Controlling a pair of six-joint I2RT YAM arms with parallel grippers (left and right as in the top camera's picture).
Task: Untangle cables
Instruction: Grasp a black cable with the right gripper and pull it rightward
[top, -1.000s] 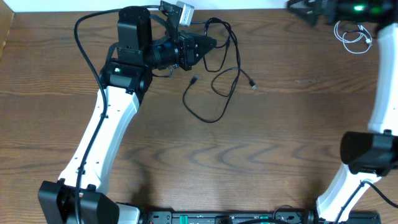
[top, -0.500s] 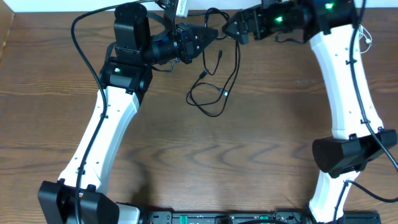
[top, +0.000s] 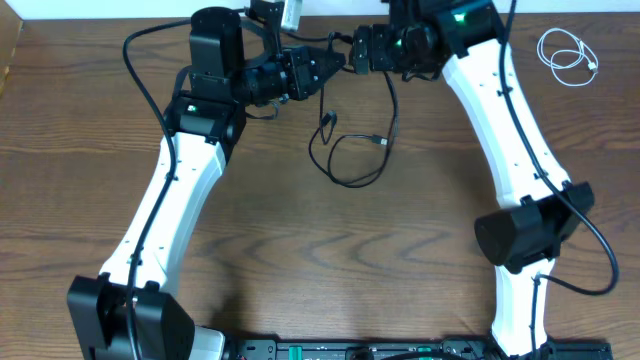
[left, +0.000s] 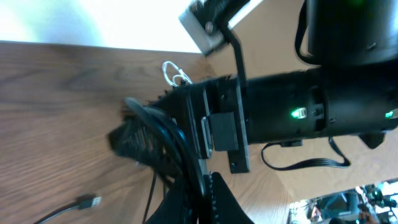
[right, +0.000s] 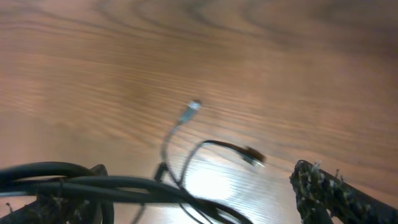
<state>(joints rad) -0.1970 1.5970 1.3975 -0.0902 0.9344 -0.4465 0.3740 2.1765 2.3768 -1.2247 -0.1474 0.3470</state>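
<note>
The left gripper (top: 335, 65) pinches the black cable (top: 352, 183) by the worktop's (top: 300, 290) far edge. The right gripper (top: 358, 50) — jaws spread — straddles it just beside.

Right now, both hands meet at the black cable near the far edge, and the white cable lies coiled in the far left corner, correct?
No. The overhead view shows the white cable coiled in the far right corner, not the left. The left hand and right hand do meet at the black cable near the far edge.
</note>
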